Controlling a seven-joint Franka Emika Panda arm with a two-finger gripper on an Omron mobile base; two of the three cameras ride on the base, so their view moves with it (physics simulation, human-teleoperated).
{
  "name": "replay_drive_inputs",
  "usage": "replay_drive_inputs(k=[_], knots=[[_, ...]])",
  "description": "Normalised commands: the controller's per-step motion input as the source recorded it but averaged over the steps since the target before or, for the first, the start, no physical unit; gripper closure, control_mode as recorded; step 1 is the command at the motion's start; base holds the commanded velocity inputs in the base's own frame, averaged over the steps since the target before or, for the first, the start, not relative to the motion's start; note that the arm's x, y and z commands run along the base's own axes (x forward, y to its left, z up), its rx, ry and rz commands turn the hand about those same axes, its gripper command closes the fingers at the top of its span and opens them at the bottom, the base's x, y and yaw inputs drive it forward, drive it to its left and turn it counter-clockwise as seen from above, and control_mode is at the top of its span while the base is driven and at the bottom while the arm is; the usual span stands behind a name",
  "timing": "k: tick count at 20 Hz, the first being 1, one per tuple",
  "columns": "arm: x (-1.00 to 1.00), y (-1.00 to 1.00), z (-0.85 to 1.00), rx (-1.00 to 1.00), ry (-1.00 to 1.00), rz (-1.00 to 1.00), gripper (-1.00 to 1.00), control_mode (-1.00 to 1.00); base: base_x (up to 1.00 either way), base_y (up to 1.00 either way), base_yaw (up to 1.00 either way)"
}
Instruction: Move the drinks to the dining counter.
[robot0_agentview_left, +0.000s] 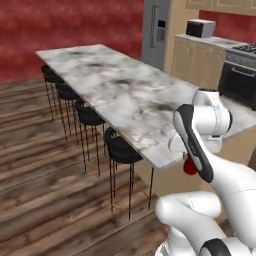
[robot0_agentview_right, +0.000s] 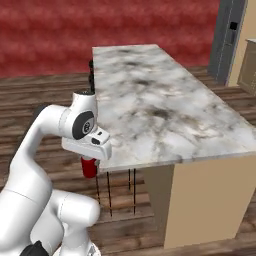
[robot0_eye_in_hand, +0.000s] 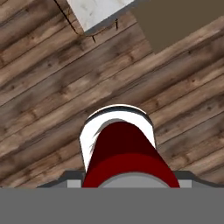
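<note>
Beside the dining counter (robot0_agentview_right: 165, 100), above wood floor, the end effector (robot0_agentview_right: 89, 165) grips the dark-red can (robot0_eye_in_hand: 124, 157).

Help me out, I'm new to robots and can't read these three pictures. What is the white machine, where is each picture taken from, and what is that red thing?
The white machine is a robot arm on a driving base, in a rendered kitchen. Two pictures come from cameras on the base, behind the arm to its left and right. The third looks down along the gripper at the wooden floor. The red thing is a dark-red can, held in the gripper beside the corner of the dining counter, above the level of its top. The counter has a marbled top and black bar stools along one side. The can is not yet on it.
</note>
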Motion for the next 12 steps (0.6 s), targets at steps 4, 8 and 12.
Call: replay_drive_inputs(k=[4,8,12], knots=[[0.0,0.0,0.0,0.0,0.0,0.0,1.0,1.0,0.51,0.78,-0.64],[0.0,0.0,0.0,0.0,0.0,0.0,1.0,1.0,0.3,0.72,-0.67],[0.0,0.0,0.0,0.0,0.0,0.0,1.0,1.0,0.01,0.76,-0.64]])
